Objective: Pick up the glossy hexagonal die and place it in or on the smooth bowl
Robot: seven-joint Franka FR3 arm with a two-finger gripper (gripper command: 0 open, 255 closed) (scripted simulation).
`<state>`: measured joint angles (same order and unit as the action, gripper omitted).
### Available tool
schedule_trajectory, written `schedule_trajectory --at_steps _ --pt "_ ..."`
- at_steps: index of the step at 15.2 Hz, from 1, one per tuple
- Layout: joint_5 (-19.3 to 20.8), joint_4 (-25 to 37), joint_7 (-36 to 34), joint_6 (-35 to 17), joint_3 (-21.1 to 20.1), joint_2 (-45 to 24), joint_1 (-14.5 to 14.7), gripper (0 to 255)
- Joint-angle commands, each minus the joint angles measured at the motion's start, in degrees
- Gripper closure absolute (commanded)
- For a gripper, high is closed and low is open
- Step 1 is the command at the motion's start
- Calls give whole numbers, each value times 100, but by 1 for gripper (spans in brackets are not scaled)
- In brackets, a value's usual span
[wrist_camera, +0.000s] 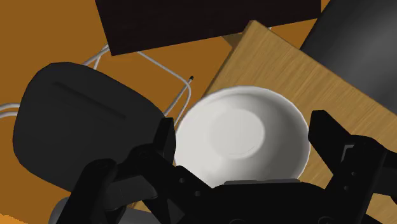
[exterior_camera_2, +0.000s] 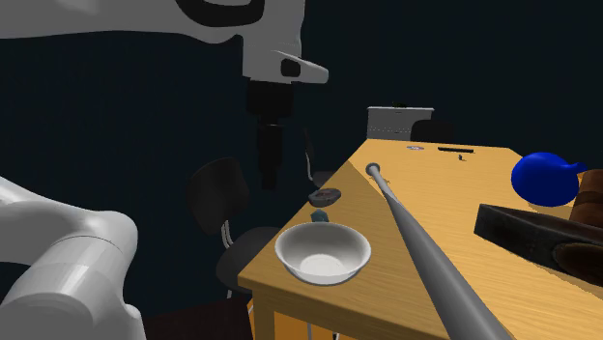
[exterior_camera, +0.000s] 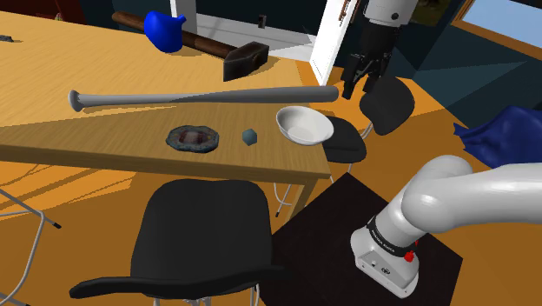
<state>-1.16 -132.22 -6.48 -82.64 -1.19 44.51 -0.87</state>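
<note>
Wooden table (exterior_camera: 104, 139) under everything. Grey bat (exterior_camera: 200, 96) lies along it. White bowl (exterior_camera: 304, 126) near table corner. Black gripper (exterior_camera: 360, 80) hangs high near bowl, fingers spread, nothing held. Dark round dish (exterior_camera: 191, 138) on tabletop. Small teal die (exterior_camera: 250, 136) rests between dish and bowl.

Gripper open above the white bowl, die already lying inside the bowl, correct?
Not quite. The die lies on the table beside the bowl, which is empty, as the shoulder view shows. The gripper is indeed open above the bowl.
</note>
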Motion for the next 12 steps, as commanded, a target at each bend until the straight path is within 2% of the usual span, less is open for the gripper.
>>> schedule_trajectory --at_steps 1,12 --pt "0 0 0 0 0 0 0 0" --pt "-715 -458 44 -2123 -367 -1271 445 0"
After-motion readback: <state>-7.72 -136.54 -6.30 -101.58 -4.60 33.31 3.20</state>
